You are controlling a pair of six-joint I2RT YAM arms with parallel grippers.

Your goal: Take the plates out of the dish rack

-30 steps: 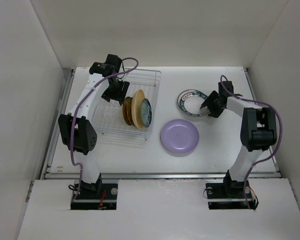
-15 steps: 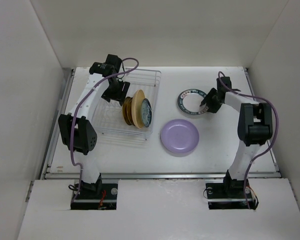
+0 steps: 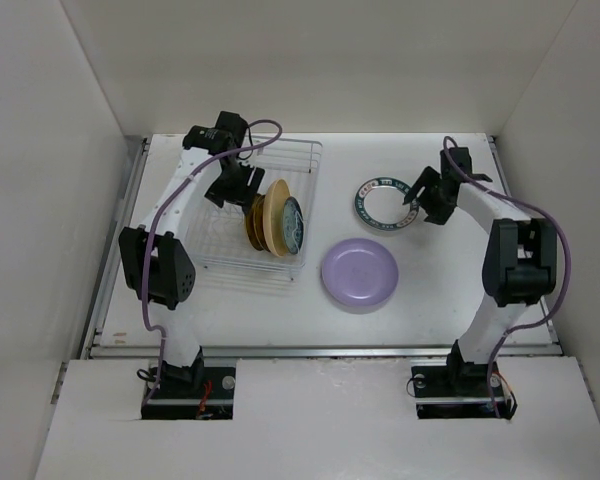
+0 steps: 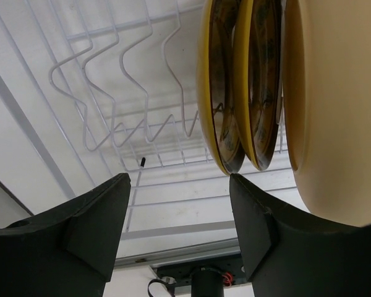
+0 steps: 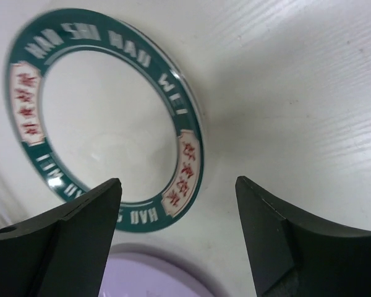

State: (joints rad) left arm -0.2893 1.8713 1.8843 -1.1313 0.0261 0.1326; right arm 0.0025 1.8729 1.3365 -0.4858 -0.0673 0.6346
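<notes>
Presently we see the left pincer (image 4: 178, 185) partly open beside the upright plates (image 4: 226, 93) in the dish rack (image 3: 220, 245); the right pincer (image 5: 177, 185), likewise released, hovers near the teal-rimmed plate (image 5: 105, 117) flat on the counter (image 5: 297, 93)

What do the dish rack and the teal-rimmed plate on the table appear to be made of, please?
The dish rack looks like thin metal wire with a white coating: slender bent rods, uniformly white. The teal-rimmed plate seems glazed ceramic or melamine, glossy: smooth white centre with soft sheen, crisp printed rim. Which of the two cannot be told.
</notes>
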